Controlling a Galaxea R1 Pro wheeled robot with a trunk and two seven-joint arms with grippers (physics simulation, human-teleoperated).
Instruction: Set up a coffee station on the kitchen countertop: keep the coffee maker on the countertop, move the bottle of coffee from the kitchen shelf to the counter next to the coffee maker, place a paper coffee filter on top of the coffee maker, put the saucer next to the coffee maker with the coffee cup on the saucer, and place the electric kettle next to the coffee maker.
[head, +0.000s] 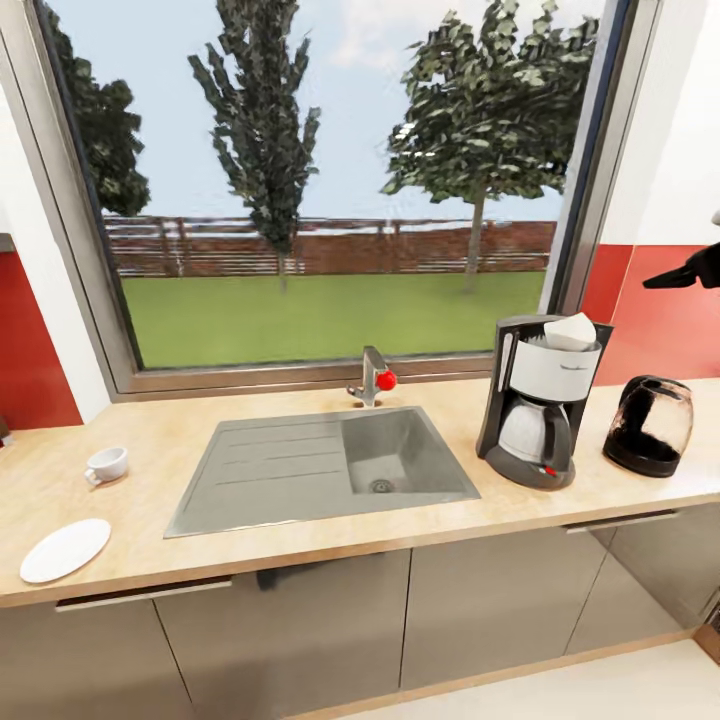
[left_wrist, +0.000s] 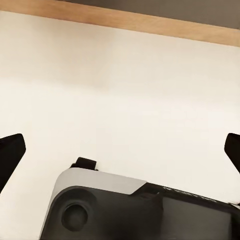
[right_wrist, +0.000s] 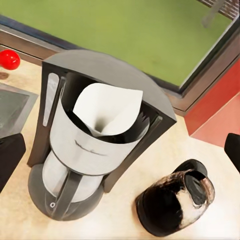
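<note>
Black drip coffee maker with white front panel and pale carafe (head: 541, 400) standing on the long light wood-grain kitchen countertop (head: 300, 545), right of the grey inset sink (head: 320, 468). White paper cone filter (right_wrist: 109, 109) already seated in its top, point down. Rounded dark glass electric kettle with black base (head: 650, 425) just beside the machine on its right, apart from it, not touching.

Still far off: flat round white saucer (head: 65, 549) near the counter's front edge at far left, tiny white handled cup (head: 105, 465) behind it, separate, not on it. Sink lies between these and the machine. Yellow-lidded coffee jar not on this stretch of counter.

Right gripper (head: 690, 270) raised at right edge, above and beyond the kettle; fingertips wide apart in the right wrist view, nothing held. Left gripper (left_wrist: 120, 150) likewise spread and empty, over pale floor with the robot's grey base below.

Likely next: right gripper to the filter at the machine's top. Saucer and cup lie on the left arm's side, so left arm nearer. Saucer close to the edge, so easy to slide off. Only a narrow strip of bare counter in front of the machine for setting down, the sink close on its left; the right side taken by the kettle.
</note>
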